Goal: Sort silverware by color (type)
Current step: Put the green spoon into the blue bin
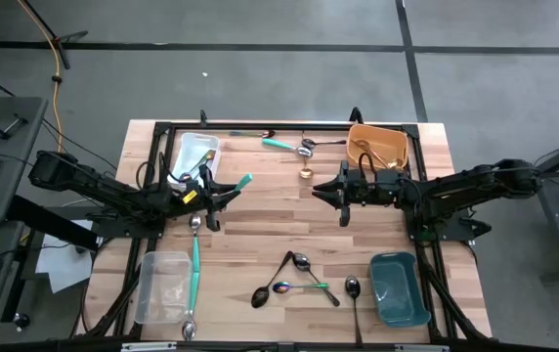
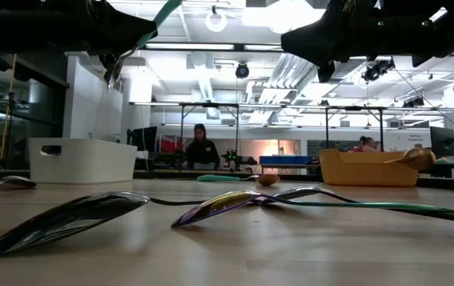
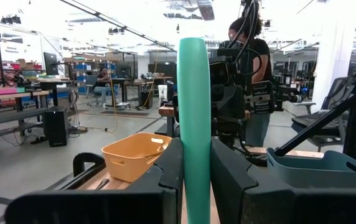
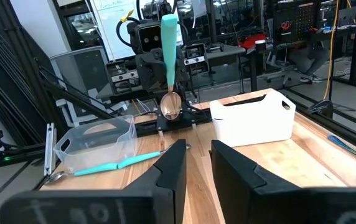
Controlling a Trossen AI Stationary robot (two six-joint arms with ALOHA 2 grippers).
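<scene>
Teal-handled spoon (image 3: 194, 124) upright in left claw (image 1: 223, 192), raised above table

— Where am I seeing from?
— Overhead looks straight down on the whole table (image 1: 289, 235); the low one sits at tabletop height, facing the room.
— And my wrists?
— They face each other; only the left shows the orange bin (image 1: 381, 147).
</scene>
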